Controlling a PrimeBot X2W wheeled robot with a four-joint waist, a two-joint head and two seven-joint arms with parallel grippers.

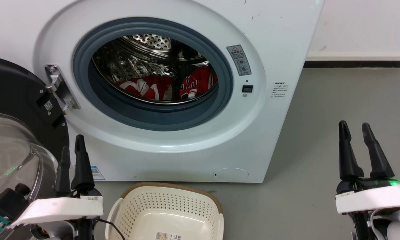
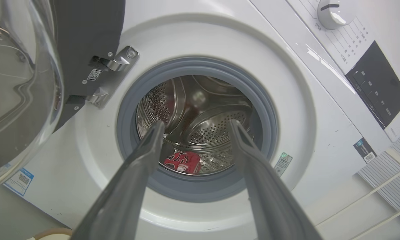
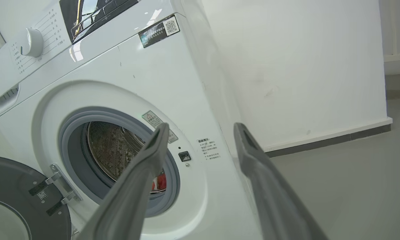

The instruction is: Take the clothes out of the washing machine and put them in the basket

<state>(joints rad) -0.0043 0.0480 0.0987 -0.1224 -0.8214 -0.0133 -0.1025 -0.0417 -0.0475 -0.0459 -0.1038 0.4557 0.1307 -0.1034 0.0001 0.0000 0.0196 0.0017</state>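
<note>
Head: red clothes [image 1: 163,86] lay low in the washing machine's [image 1: 253,133] drum [image 1: 148,41]. The basket [image 1: 173,187] sat before it, between my left claw [image 1: 72,143] and right claw [image 1: 354,124], both spread. Left wrist: door [image 2: 86,30] hung open. Right wrist: floor [image 3: 353,173] lay beside the machine's edge.

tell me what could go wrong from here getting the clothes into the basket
1. The open door sits right beside the left gripper; swinging toward the drum could knock it.
2. The clothes lie low behind the grey ring; a dragged garment may catch on that lip.
3. The basket is small next to the washing machine; a trailing garment might land on the floor.
</note>
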